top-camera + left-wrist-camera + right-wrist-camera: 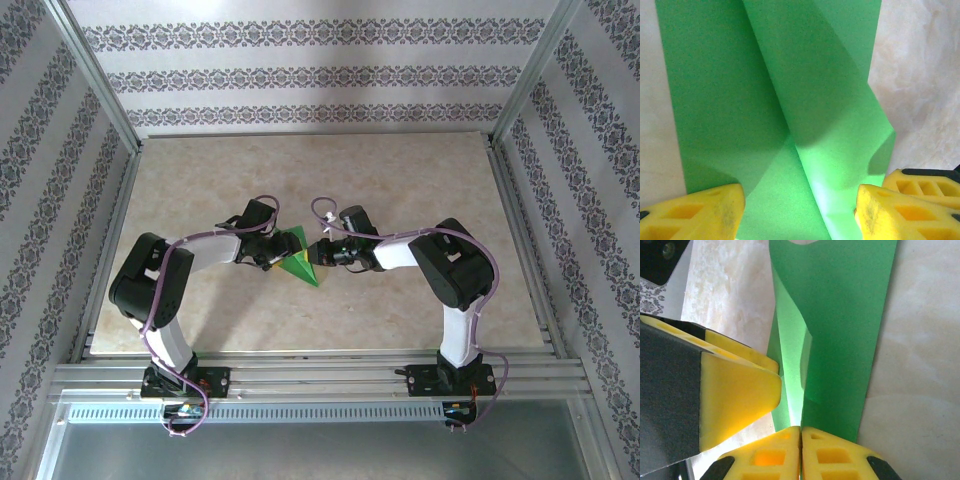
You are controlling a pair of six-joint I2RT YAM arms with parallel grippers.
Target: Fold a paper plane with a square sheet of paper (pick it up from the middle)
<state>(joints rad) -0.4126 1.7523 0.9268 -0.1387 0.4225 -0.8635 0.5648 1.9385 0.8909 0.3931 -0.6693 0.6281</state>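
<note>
Paper point(298, 262) lay partly folded at the middle of the bench point(400, 180), between both arms. Right tool point(800, 452) pinched tight on one edge. Left tool point(800, 210) stood wide, fingers point(695, 212) astride the sheet, crease point(775, 100) running straight ahead. I judged left better placed to press.

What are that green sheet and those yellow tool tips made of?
The green sheet looks like thin matte paper: it holds creases and light glows through. The yellow fingertips look like moulded plastic, hollow-ribbed, possibly printed.
</note>
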